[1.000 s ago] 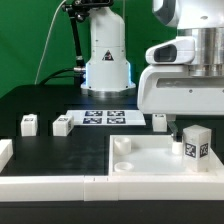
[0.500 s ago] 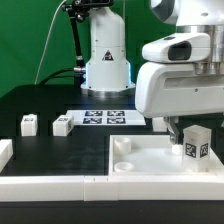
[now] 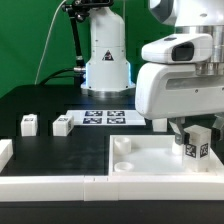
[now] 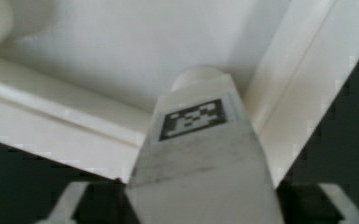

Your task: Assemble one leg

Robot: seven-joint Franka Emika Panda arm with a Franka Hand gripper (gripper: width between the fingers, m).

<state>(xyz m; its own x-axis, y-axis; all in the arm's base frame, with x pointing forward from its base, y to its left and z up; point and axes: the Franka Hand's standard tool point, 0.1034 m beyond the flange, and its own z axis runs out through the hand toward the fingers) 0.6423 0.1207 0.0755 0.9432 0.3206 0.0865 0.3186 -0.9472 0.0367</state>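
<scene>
On the exterior view's right, gripper (image 3: 192,128) closing on the leg (image 3: 195,143) upright over the white panel (image 3: 150,155), sitting at the same height as a moment ago, spare blocks (image 3: 30,124) unmoved, at the wrist, leg (image 4: 199,150) filling frame between fingers (image 4: 69,203).

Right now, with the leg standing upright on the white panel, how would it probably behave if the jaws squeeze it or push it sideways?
The leg looks like a solid plastic block, so it should stay stiff when squeezed. It is taller than wide, so a sideways push high up might tip it. Its smooth faces may slip a little, but the white panel's raised edges should keep it from sliding away.
</scene>
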